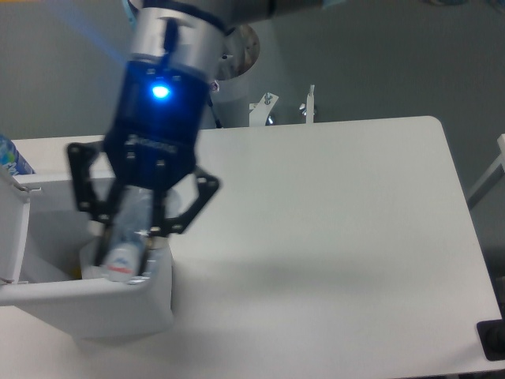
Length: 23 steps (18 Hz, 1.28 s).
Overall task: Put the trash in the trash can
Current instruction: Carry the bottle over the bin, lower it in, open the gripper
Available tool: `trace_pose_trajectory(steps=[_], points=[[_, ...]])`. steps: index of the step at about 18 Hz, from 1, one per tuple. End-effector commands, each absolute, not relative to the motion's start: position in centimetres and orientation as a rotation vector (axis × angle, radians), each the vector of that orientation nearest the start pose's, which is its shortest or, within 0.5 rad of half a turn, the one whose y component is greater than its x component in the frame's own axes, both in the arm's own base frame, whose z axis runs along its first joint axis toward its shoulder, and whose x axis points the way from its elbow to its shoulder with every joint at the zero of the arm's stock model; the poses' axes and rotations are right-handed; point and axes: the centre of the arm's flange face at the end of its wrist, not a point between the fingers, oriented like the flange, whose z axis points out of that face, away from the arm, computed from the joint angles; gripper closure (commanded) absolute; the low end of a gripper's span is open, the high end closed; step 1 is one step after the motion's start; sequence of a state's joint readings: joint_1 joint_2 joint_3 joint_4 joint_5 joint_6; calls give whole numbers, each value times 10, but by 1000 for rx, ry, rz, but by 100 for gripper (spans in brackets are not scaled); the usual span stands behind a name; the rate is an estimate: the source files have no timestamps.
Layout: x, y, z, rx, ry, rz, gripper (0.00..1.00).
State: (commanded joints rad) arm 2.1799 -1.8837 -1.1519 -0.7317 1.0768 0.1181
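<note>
My gripper hangs over the open white trash can at the left of the table, shut on the trash, a crushed clear plastic bottle with a red-and-white label at its lower end. The bottle points down into the can's mouth, near its right wall. Something white and crumpled shows inside the can under the bottle. The can's lid stands open at the far left.
A blue-patterned bottle peeks in behind the can at the left edge. The arm's base column rises at the table's back edge. A dark object sits at the lower right corner.
</note>
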Motion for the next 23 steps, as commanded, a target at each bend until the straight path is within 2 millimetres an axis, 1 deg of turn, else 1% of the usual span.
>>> trace_pose_trajectory(steps=[3, 6, 8, 9, 11, 12, 13, 14, 15, 16, 17, 19, 21, 23], points=[[-208, 645, 623, -2127, -228, -143, 85], [-203, 650, 603, -2159, -226, -164, 85], [-200, 657, 590, -2178, -221, -179, 84], [-197, 662, 582, -2189, -215, -188, 81], [-192, 666, 569, -2210, -199, -197, 80], [-193, 667, 566, -2216, -189, -195, 75], [-193, 667, 563, -2220, -184, -194, 73], [-193, 667, 560, -2225, -185, -196, 69], [-193, 667, 557, -2229, -184, -197, 52], [-193, 667, 556, -2231, -157, -185, 19], [-194, 667, 555, -2236, -124, -166, 0], [-196, 665, 552, -2242, -106, -152, 0], [-201, 662, 555, -2238, -117, -144, 0], [-221, 655, 553, -2239, -148, -123, 0]])
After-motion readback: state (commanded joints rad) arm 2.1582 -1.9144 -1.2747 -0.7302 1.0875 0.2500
